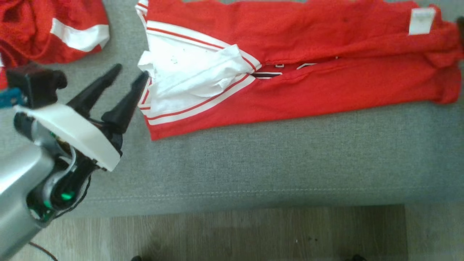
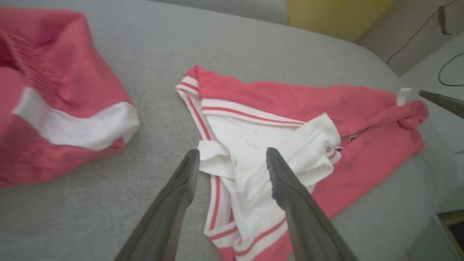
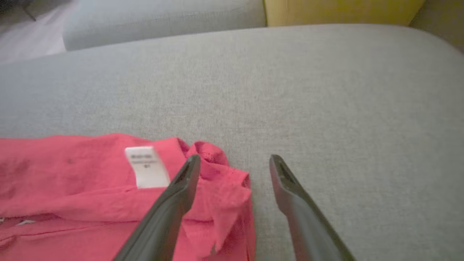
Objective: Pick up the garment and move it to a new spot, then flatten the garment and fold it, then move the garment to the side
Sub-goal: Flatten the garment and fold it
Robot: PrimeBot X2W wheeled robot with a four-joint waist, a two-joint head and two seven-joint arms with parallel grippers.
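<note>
Head view: the red garment [image 1: 308, 72] lies across the grey sofa cushion [image 1: 253, 163], with its top edge and right end cut off. My left jaws, spread, sit just beside its white end. A second garment [image 1: 47, 29] is cropped at upper left, with wooden floor [image 1: 253, 232] below.

Left wrist view: the left jaws are apart and empty.

Right wrist view: my right jaws are spread and empty by the unreadable white label [image 3: 146, 166]. A yellow cushion [image 3: 344, 11] sits behind.

The left gripper [image 1: 131, 70] has two long, black, tapering fingers [image 1: 92, 95]. Just behind them sits a curved white cover [image 1: 72, 134], then a silver-grey forearm [image 1: 16, 181] with black cables [image 1: 81, 188] and green lights [image 1: 66, 196]. The right gripper [image 3: 235, 159] has fingers of the same dark, tapered shape
</note>
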